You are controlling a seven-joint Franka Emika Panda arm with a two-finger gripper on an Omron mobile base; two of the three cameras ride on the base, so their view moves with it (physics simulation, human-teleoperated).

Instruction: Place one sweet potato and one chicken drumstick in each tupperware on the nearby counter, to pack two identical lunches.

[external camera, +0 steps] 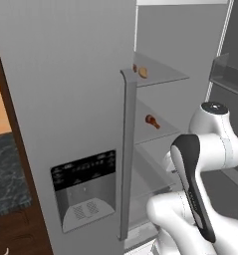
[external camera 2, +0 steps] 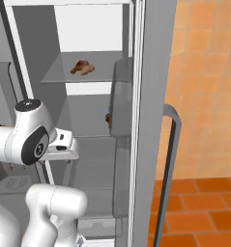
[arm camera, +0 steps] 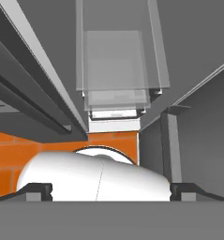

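While food sits unpicked in the open fridge, still the fetching step: red-brown knobbed chicken drumstick (external camera 2: 79, 67) beside tan sweet potato (external camera 2: 88, 69) on upper translucent glass shelf (external camera 2: 59, 76), another drumstick (external camera: 152, 121) one shelf lower. End effector (arm camera: 111, 190) spread wide, empty. Next: reach up to shelf, close on one piece.

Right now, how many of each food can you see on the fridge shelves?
chicken drumsticks: 2, one on the upper shelf, one on the middle shelf
sweet potato: 1, on the upper shelf
Total: 3
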